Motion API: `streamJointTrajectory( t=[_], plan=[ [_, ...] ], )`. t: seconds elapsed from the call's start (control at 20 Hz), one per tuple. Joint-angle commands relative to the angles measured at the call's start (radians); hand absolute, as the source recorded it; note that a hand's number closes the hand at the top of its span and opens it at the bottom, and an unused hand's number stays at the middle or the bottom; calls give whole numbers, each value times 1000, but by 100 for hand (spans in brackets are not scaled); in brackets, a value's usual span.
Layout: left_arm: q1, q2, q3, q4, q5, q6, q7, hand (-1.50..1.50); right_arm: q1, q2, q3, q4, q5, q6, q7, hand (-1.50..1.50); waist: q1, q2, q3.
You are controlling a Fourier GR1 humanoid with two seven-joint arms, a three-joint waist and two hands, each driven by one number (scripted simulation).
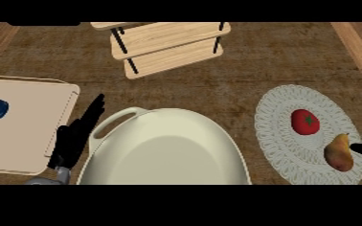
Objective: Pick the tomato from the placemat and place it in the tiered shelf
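A red tomato (pixel 305 121) with a green stem spot lies on the round white woven placemat (pixel 283 110) at the right. Just below it on the mat rests a yellow-brown pear (pixel 339 155). The tiered wooden shelf (pixel 168 45) with black rods stands at the top centre, its boards bare. My left hand (pixel 76 136) rests open at the lower left, fingers pointing up, far from the tomato. Only a small black tip of my right hand (pixel 356 148) shows at the right edge beside the pear.
A large cream oval dish (pixel 106 124) with a handle fills the lower centre, between my left hand and the placemat. A beige tray (pixel 35 119) lies at the left with a dark blue object (pixel 3 108) at its edge.
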Motion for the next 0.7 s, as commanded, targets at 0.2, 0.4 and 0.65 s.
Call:
streamJointTrajectory(
  t=[0.2, 0.4, 0.65],
  plan=[
    [-11, -4, -23, 9, -8, -33, 3, 0, -29, -314, 157, -95, 271, 79, 434, -150, 45, 13, -7],
    [-22, -41, -38, 16, -27, -6, 11, 0, -140, -373, 259, -109, 365, 142, 660, -150, 57, 13, -3],
    [-78, -58, -5, 98, -21, -33, 9, 0, -428, -160, 466, -53, 444, 190, 852, -150, 48, 13, 0]
  ],
)
